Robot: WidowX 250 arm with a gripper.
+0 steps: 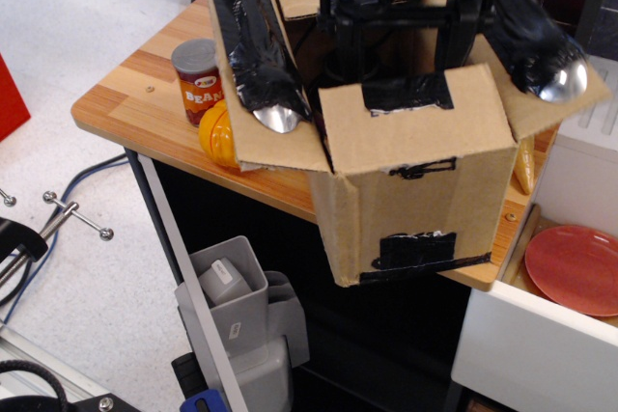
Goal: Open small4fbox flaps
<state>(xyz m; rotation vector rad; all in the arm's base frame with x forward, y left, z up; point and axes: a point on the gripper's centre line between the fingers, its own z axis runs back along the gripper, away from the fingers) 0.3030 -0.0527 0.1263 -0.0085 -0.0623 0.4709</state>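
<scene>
Claw (401,31) spread wide apart inside box (415,190) opening — near flap (413,127) upright, holding nothing visible.

Even, fairly bright indoor light falls from above on the small4fbox (415,180), so its front wall reads clear and sharp while the interior behind the front flap goes dark around my gripper (401,21), a near-black silhouette with little detail (I cannot tell how my jaws stand). On the flaps (256,45) the black tape glints, and the silver patches left and right of the box opening throw hard white glare. The right flap is smeared by motion blur. Below the box the cabinet front sinks into deep shadow. Left of the box, the red can (198,79) and the pale floor (87,7) are crisp, the floor nearly washed out.
</scene>
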